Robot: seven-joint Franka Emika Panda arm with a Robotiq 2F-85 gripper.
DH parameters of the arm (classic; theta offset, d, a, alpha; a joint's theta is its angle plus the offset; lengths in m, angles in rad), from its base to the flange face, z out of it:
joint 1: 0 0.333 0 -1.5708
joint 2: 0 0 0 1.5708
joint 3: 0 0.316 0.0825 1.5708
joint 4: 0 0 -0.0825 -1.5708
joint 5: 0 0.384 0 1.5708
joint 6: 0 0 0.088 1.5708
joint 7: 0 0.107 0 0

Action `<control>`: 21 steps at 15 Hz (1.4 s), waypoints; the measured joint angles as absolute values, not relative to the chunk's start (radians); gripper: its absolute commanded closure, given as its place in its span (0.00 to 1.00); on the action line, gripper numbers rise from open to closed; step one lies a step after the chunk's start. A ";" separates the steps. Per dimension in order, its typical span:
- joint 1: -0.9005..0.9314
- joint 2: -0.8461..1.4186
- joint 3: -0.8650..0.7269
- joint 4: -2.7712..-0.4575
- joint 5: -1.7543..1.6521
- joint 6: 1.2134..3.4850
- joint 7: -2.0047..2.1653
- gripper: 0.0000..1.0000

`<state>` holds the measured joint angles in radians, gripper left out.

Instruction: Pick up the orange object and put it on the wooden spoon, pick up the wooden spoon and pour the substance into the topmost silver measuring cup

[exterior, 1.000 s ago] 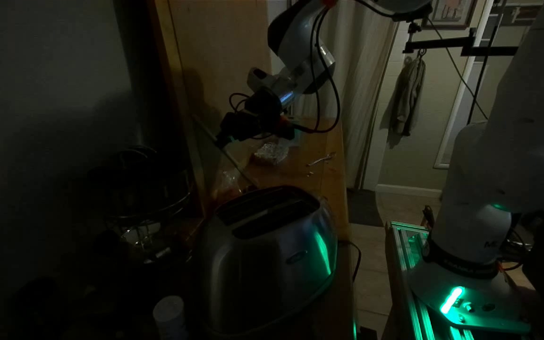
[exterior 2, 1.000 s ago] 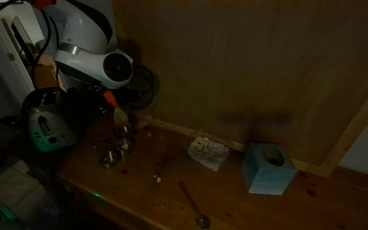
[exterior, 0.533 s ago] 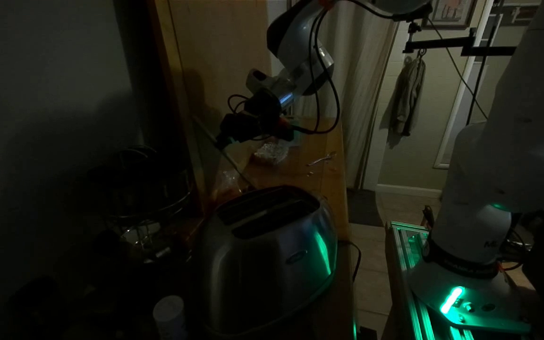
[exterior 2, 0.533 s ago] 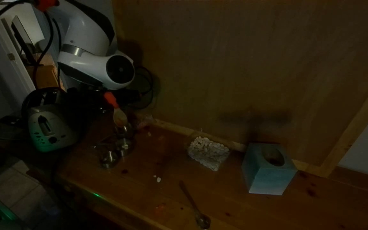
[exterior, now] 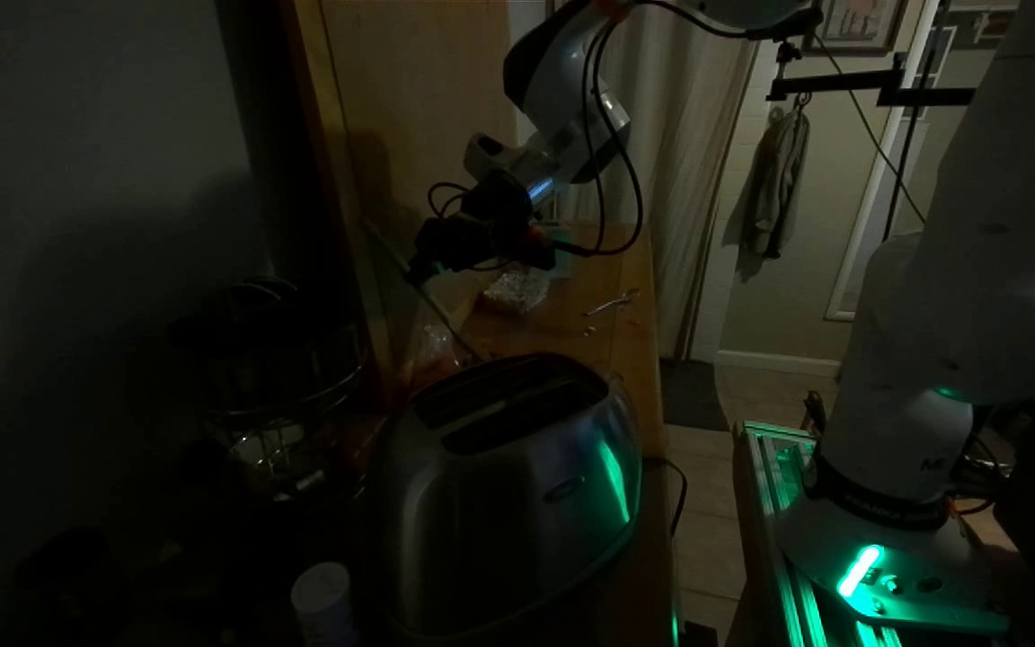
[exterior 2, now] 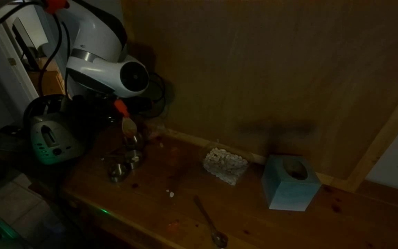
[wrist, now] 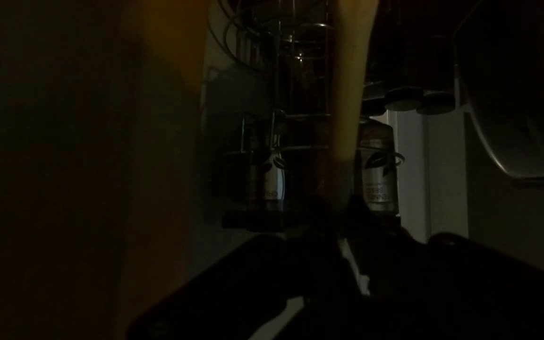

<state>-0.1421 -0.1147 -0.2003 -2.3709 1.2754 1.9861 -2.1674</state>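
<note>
The wooden spoon (wrist: 350,94) is slanting, its bowl (exterior 2: 129,126) hanging over or just before the topmost silver measuring cup (exterior 2: 136,142) toward the counter's (exterior 2: 150,204) back edge; the gripper (wrist: 340,208) is clamping its handle, presumably leaving the bowl free for pouring. Darkness is hiding any contents.

Measuring cups (exterior 2: 131,164) stand between toaster (exterior 2: 60,140) and tissue box (exterior 2: 288,195).

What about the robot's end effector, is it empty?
No: the wrist view shows the end effector closed on a wooden handle that extends out ahead of it.
</note>
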 measured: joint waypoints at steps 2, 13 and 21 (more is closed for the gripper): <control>-0.145 -0.110 -0.202 -2.364 1.275 1.970 -2.167 0.96; -0.165 -0.061 -0.206 -2.320 1.274 1.946 -2.167 0.96; -0.173 -0.054 -0.213 -2.314 1.273 1.895 -2.165 0.96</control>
<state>-0.1728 -0.0536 -0.2132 -2.3144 1.2732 1.8954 -2.1654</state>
